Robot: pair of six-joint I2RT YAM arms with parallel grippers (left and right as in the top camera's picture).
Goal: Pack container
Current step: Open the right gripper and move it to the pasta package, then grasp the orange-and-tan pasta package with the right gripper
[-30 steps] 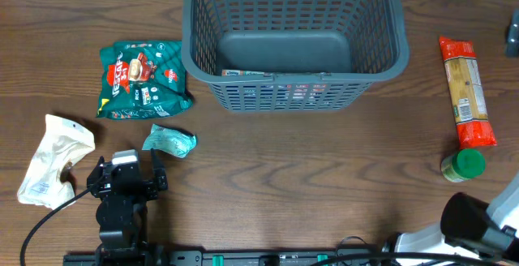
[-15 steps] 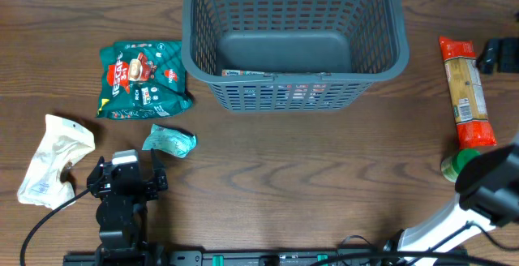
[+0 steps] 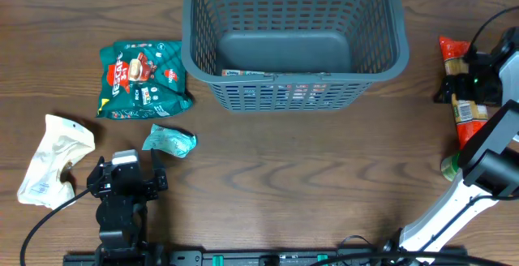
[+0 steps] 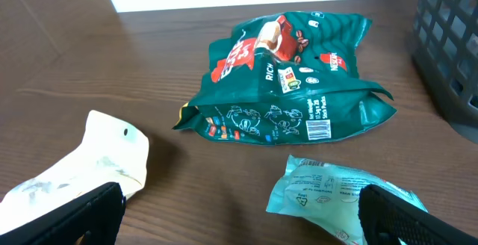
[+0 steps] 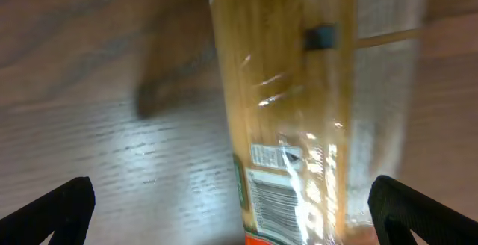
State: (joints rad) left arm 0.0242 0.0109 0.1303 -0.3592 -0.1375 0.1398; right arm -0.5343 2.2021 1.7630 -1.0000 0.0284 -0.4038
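The container (image 3: 399,51) is a large dark-grey slotted basket at the back centre, with a flat packet lying along its near inside wall. My right gripper (image 3: 464,83) hangs over an orange pasta pack (image 3: 469,108) at the right edge. It is open, and the pack (image 5: 291,110) lies between and beyond its fingers (image 5: 239,226), blurred. My left gripper (image 3: 128,169) is open and empty at the front left (image 4: 239,226). A small teal packet (image 4: 336,196) lies just ahead of its right finger.
A green coffee bag (image 3: 142,79) lies left of the basket and also shows in the left wrist view (image 4: 291,81). A white pouch (image 3: 53,160) lies at the far left. A green-lidded jar (image 3: 464,165) stands below the pasta pack. The teal packet (image 3: 170,140) lies in front of the coffee bag.
My right gripper has come down and left to the pasta pack at the right edge. The left arm and all items have not moved.
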